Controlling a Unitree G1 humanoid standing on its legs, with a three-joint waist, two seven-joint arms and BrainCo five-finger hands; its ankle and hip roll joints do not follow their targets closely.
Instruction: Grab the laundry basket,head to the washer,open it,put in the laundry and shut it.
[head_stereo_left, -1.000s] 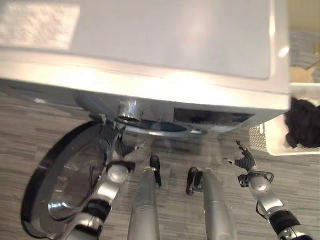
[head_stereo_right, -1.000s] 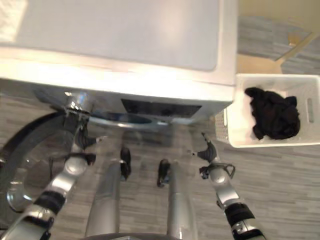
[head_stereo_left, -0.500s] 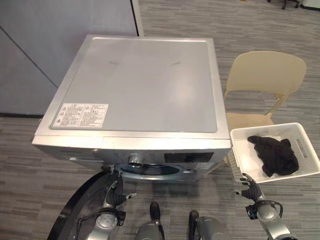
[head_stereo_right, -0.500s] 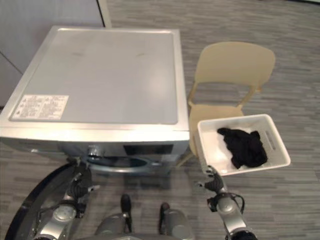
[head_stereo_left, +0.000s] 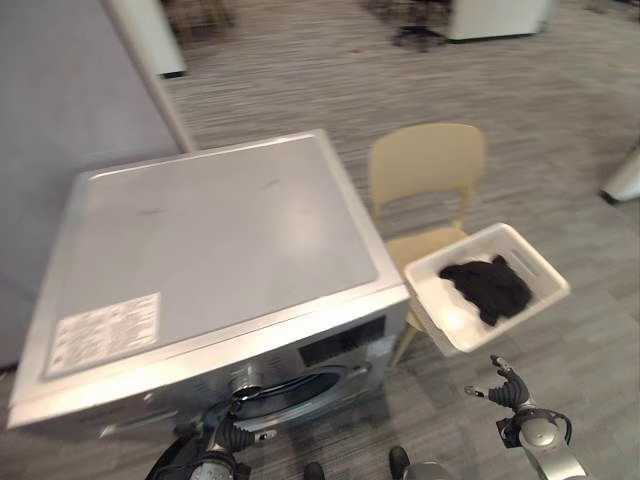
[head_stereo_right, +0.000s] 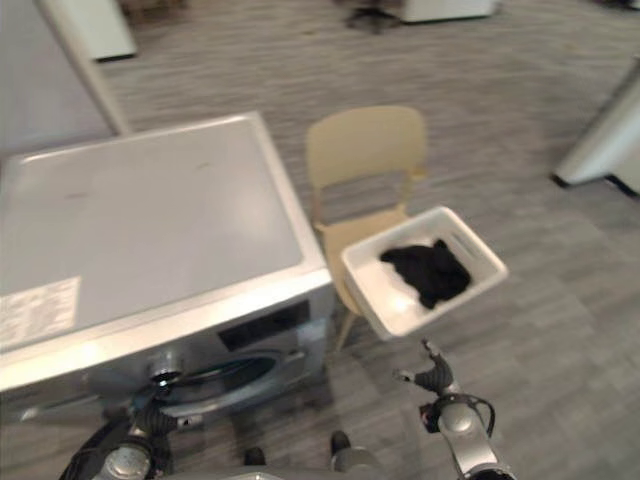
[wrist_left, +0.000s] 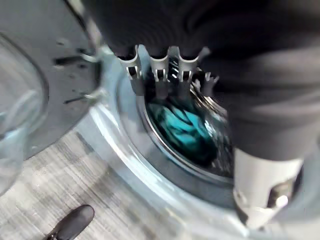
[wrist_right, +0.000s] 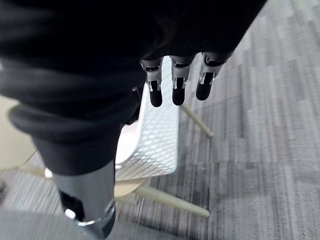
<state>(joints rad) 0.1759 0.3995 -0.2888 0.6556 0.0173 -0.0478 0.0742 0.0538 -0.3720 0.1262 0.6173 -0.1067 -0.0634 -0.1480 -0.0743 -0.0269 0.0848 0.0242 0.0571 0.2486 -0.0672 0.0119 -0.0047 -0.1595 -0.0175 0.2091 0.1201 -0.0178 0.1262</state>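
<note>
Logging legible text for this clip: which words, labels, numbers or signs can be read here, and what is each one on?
White label on the washer's top: printed lines, too small and blurred to read.
Dark panel on the washer's front: no characters can be made out.
Laundry basket, black laundry and chair: no text seen.
Nothing can be quoted.

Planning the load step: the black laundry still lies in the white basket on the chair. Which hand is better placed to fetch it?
Right. The right hand hangs open just below the white basket holding the black laundry, while the left hand is over by the washer opening.
</note>
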